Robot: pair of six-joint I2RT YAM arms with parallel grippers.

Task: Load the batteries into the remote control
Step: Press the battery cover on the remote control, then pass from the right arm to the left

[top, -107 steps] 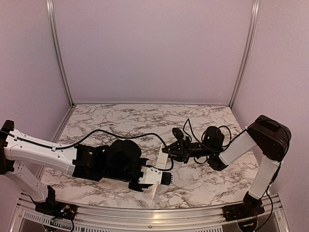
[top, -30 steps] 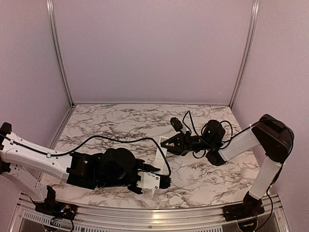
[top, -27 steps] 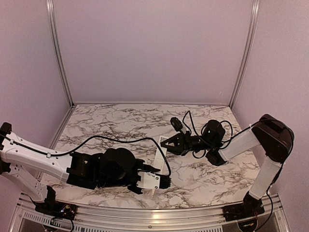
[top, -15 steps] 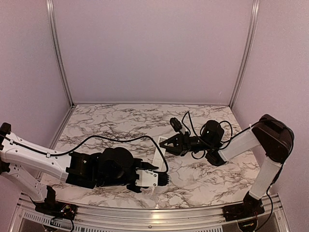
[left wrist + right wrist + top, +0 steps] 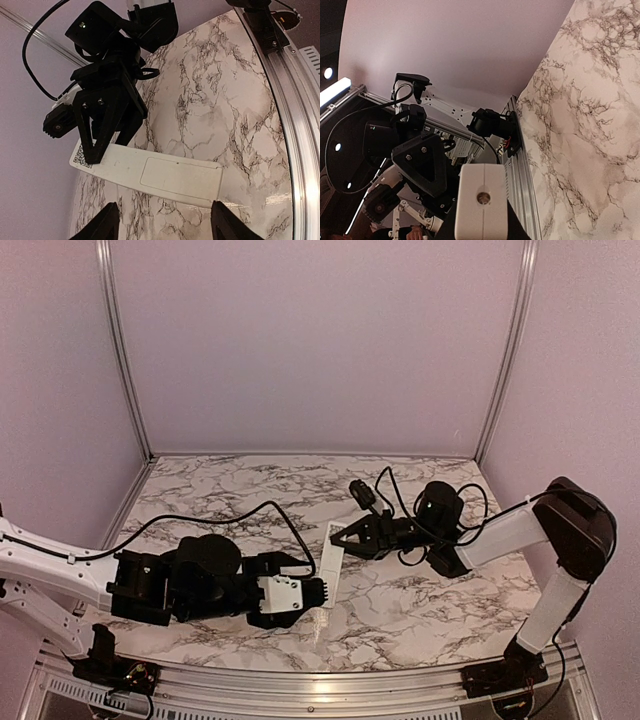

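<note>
The remote control (image 5: 328,562) is a slim white slab held by its far end in my right gripper (image 5: 343,540), which is shut on it. In the left wrist view the remote control (image 5: 165,175) shows its back, where the outline of a closed rectangular panel is visible, and the right gripper (image 5: 95,150) pinches the end with the QR label. My left gripper (image 5: 316,597) is open, its fingertips (image 5: 109,223) short of the remote and touching nothing. The right wrist view looks along the remote control (image 5: 482,199) end-on. The batteries are out of view.
An aluminium rail (image 5: 300,680) runs along the marble table's front edge, just past the remote's near end. Black cables (image 5: 250,515) loop over the table behind both wrists. Pale walls close in the back and sides.
My left gripper has opened, let go of the remote's near part and drawn back to the left. The right gripper still holds the remote's far end, raised slightly.
</note>
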